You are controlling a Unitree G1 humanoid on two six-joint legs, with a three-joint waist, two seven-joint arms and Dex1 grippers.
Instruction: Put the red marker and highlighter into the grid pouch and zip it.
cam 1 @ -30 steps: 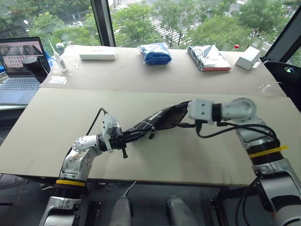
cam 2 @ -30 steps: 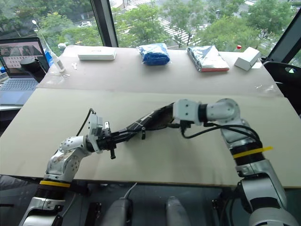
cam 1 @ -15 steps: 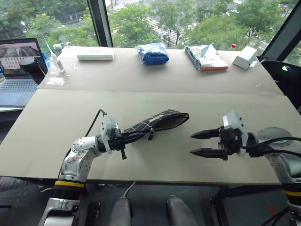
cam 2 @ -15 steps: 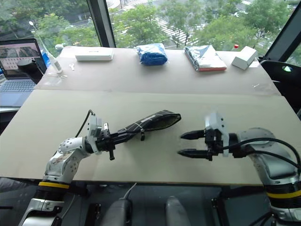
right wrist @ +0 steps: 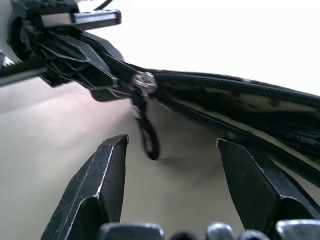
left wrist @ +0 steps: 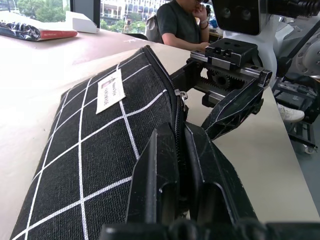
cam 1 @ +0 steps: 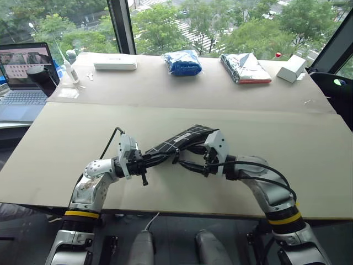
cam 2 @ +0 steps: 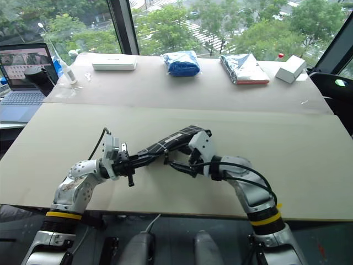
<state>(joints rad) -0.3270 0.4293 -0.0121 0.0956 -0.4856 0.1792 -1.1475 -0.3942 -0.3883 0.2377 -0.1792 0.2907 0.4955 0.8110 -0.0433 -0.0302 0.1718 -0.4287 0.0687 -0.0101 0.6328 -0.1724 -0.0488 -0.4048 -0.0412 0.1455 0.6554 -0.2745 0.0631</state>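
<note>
Right wrist view: flat black fabric grid pouch [right wrist: 240, 107] with thin white lines, held above the tabletop, one end pinched by the closed left gripper [cam 1: 144, 162]. Right gripper [right wrist: 172, 175] spread wide, bracketing the black zipper pull cord [right wrist: 146, 131]. Advice: centre cord between fingers before closing, then draw along the seam.

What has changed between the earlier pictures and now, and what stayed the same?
The right gripper left the open far end of the black fabric pouch with white grid lines, drew back to the robot's right, then came in beside the black zipper pull cord, open and not yet touching it. The left gripper stayed shut on the pouch's near end, and the pouch stayed lifted over the table.
</note>
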